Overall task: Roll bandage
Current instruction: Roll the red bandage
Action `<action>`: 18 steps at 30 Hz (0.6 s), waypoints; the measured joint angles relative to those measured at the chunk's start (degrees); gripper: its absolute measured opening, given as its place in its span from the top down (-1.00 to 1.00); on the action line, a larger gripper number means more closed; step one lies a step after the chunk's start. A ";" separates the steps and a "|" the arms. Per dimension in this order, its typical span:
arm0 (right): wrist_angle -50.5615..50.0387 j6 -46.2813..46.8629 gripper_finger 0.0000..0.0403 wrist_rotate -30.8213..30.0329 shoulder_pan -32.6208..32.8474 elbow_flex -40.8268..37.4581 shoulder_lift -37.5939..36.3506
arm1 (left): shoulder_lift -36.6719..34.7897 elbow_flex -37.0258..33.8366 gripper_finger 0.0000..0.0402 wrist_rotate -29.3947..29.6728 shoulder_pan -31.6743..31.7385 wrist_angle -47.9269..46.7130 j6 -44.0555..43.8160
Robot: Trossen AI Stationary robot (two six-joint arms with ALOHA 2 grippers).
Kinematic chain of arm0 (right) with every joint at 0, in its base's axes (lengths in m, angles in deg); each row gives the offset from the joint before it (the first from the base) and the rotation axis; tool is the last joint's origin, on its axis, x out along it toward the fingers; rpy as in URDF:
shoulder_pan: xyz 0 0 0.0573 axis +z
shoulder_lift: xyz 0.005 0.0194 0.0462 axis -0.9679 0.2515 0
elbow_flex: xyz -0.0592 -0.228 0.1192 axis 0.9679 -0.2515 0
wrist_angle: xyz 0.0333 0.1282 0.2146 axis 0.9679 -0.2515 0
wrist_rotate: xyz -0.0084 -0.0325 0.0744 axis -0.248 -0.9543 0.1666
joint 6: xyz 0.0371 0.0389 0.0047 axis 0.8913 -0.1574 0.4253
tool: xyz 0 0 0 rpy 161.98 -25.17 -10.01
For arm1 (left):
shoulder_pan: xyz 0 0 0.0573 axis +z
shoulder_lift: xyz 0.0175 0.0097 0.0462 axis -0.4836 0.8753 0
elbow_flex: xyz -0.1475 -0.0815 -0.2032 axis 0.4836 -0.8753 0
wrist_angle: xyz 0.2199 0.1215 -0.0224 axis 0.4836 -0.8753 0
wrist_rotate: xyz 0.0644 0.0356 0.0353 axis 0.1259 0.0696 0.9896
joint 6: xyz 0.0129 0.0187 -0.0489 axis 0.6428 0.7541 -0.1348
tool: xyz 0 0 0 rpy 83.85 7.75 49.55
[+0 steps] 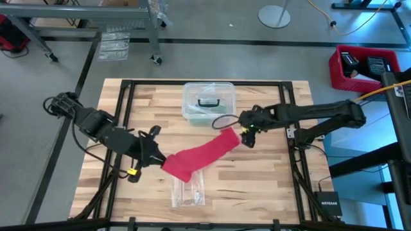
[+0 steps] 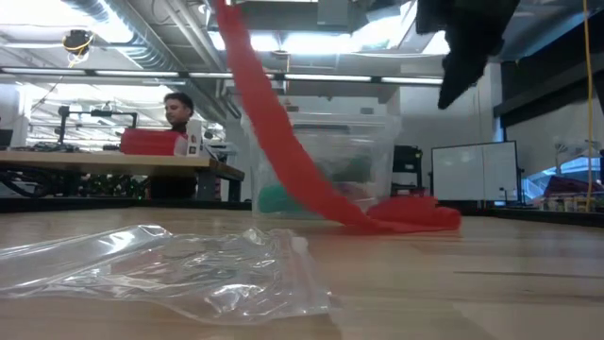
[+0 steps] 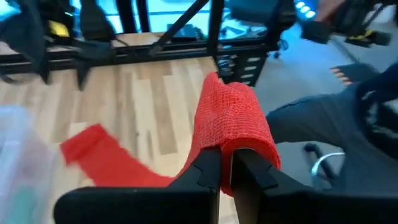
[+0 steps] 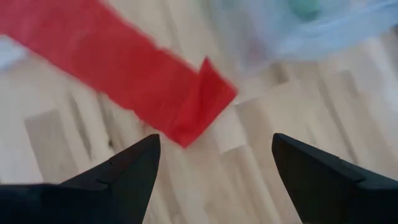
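The red bandage (image 1: 202, 154) is a long flat band running slantwise across the table's middle. Its far-right end (image 4: 199, 106), one corner folded over, lies on the wood. Its near-left end is lifted in my left gripper (image 1: 156, 154), which is shut on it. In the low view the band (image 2: 283, 132) climbs from the table up out of the picture. My right gripper (image 1: 247, 136) hovers open high above the band's far-right end. Its fingers (image 4: 124, 171) stand wide apart and touch nothing. My left gripper pinches the bandage's near-left end (image 3: 227, 146) between its two fingers (image 3: 208, 174). A turn of the band (image 3: 239, 112) bulges over the fingertips. The fingers come slanting from the table's left. This end is lifted clear, and the band slopes down from it to the table.
A clear plastic bag (image 1: 188, 189) lies flat near the front edge, under the lifted end. A clear plastic box with a black handle (image 1: 207, 101) stands at the far middle, close behind my right gripper. A person sits at a desk (image 2: 179, 109) beyond the table.
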 joint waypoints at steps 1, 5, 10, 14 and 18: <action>1.22 0.96 -0.56 -0.07 0.03 -0.74 0.42 | 0.08 0.00 0.94 0.22 0.01 -0.06 0.28; 6.23 3.85 -0.56 1.11 -0.01 -6.56 1.04 | 0.54 -0.05 0.94 0.38 0.02 -0.99 1.01; 19.70 6.23 -0.56 2.41 0.00 -15.60 1.08 | 0.77 -0.37 0.94 0.40 0.11 -1.13 1.43; 34.22 2.69 -0.56 5.60 1.07 -21.04 1.07 | 0.77 -0.37 0.94 0.42 0.13 -1.05 1.65; 42.99 -5.72 -0.54 3.92 3.54 -24.06 1.37 | 0.77 -0.37 0.94 0.42 0.13 -1.09 1.65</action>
